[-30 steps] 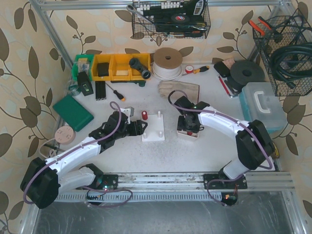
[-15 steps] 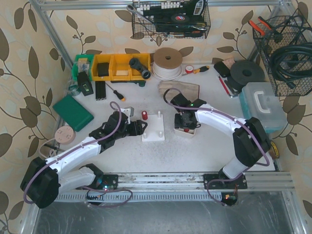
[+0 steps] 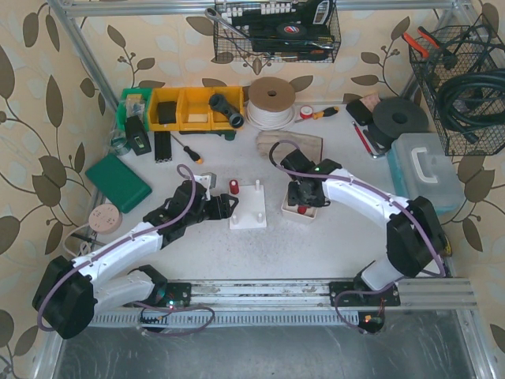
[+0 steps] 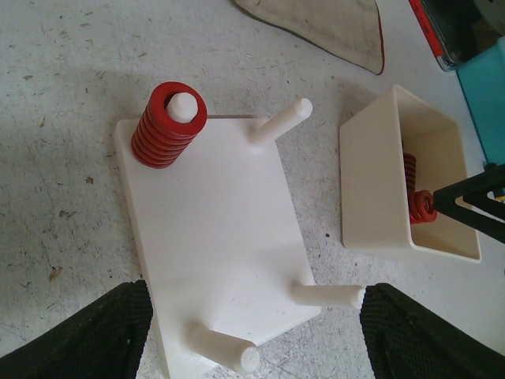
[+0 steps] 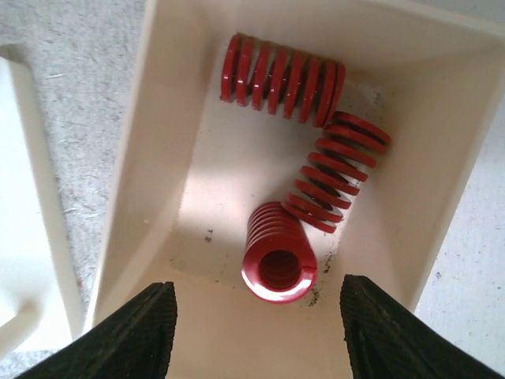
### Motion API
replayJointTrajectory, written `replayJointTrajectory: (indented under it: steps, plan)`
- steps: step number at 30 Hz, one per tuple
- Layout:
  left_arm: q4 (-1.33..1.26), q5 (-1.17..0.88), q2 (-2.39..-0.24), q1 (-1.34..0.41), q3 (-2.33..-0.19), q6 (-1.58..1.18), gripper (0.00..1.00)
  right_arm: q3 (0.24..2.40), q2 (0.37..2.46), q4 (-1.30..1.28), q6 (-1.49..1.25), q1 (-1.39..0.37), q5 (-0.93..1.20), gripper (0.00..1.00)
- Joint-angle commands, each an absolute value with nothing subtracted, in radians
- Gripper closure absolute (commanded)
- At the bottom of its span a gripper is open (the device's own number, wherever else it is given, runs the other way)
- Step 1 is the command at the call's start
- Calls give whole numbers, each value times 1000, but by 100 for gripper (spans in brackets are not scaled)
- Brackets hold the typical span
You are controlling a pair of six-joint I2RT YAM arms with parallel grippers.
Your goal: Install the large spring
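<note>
My left gripper (image 4: 251, 316) hovers at the near edge of the flat white plastic peg board (image 4: 213, 221). Its fingers are spread wide to either side of the board and hold nothing. One red coil spring (image 4: 168, 125) is already seated over a corner peg, and three white pegs (image 4: 280, 126) are bare. Further out, just beside the board, my right gripper (image 5: 256, 304) hangs over the cream open-topped plastic tray (image 5: 158, 158), fingers wide apart and empty. Three loose red coil springs (image 5: 278, 264) lie in the tray; the stoutest-looking (image 5: 280, 79) is nearest the fingers. I judge the large spring is not yet picked. Gripping, carrying and seating it are all left to do.
</note>
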State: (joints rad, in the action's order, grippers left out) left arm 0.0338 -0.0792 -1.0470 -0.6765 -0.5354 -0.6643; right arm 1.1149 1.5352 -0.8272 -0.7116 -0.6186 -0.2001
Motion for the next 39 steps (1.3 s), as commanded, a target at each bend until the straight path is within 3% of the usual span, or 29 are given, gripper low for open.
replayJointTrajectory:
  steps: [1,11,25,30,34,39]
  plan:
    - [12,-58,-1023,-689,-530,-675,24,1130,1581,-825,-683,-588,-213,41]
    - [14,-49,-1035,-689,-534,-678,24,1130,1661,-782,-681,-578,-174,40]
    - [11,-40,-1037,-689,-533,-679,24,1088,1690,-768,-707,-577,-204,52]
    - [11,-41,-1035,-689,-532,-680,24,1088,1691,-770,-707,-577,-205,65]
    - [14,-42,-1034,-689,-534,-680,24,1083,1689,-770,-707,-577,-207,68]
    - [18,-46,-1032,-689,-534,-680,24,1092,1638,-792,-698,-577,-200,94]
